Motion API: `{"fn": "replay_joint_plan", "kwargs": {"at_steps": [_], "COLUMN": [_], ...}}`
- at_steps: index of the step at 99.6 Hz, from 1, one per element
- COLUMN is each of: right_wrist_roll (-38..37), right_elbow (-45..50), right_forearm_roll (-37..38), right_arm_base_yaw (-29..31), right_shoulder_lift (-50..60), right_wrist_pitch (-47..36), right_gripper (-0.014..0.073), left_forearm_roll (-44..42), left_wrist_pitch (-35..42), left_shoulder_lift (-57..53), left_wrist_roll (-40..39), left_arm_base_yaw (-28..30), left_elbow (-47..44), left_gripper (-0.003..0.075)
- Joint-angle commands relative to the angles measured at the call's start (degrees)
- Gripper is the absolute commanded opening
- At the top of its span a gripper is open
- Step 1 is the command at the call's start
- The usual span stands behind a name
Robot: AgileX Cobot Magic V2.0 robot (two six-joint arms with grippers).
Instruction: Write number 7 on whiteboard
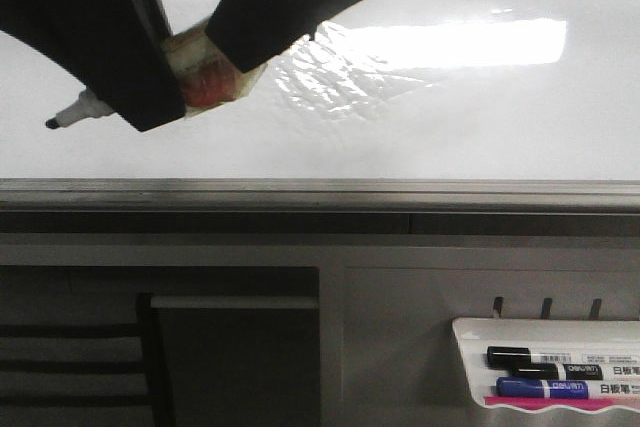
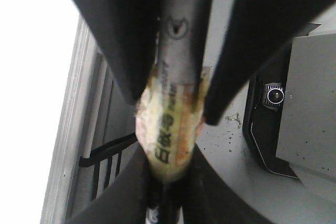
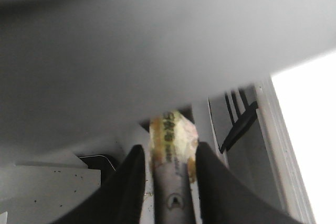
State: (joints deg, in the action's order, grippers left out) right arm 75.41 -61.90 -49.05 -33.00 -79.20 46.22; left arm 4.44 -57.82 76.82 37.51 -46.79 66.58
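A marker wrapped in yellowish tape point(image 1: 205, 72) hangs in front of the whiteboard point(image 1: 450, 137), its black tip point(image 1: 52, 123) pointing left. My left gripper point(image 1: 150, 97) is shut on the marker near its tip end; in the left wrist view point(image 2: 168, 187) its fingers close on the barrel below the tape point(image 2: 168, 129). My right gripper point(image 1: 240, 42) reaches in from the upper right and is shut on the rear end behind the tape; in the right wrist view point(image 3: 170, 156) the marker point(image 3: 170, 198) sits between its fingers. No number 7 shows on the board.
The board has a wrinkled shiny patch point(image 1: 330, 77) and a grey metal edge rail point(image 1: 400, 192) along its near side. A small white marker tray point(image 1: 560, 330) at the lower right holds a black marker point(image 1: 545, 357) and a blue marker point(image 1: 560, 388).
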Motion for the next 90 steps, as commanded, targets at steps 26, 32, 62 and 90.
{"fn": "replay_joint_plan", "kwargs": {"at_steps": [26,32,62,90], "right_wrist_roll": [0.1,0.1,-3.6,-25.0], "right_elbow": [-1.8,-1.8,-1.8,-1.8], "right_forearm_roll": [-3.0,-3.0,0.1,17.5], "right_arm_base_yaw": [1.5,1.5,3.2,10.6], "right_shoulder_lift": [1.7,1.7,2.1,8.6], "right_wrist_pitch": [-0.4,-0.5,-1.9,-1.8], "right_gripper": [-0.0064,-0.0064,-0.0063,-0.0050], "left_forearm_roll": [0.5,0.5,0.4,4.6], "left_wrist_pitch": [3.8,4.8,4.9,15.2], "left_shoulder_lift": [-1.3,-1.3,-3.6,-18.7], "left_wrist_roll": [-1.3,-2.4,-10.2,-15.5], "left_arm_base_yaw": [-0.4,-0.4,6.1,18.0], "left_elbow": [1.9,1.9,1.9,-6.7], "left_gripper": [-0.0019,0.0001,0.0317,0.0314]}}
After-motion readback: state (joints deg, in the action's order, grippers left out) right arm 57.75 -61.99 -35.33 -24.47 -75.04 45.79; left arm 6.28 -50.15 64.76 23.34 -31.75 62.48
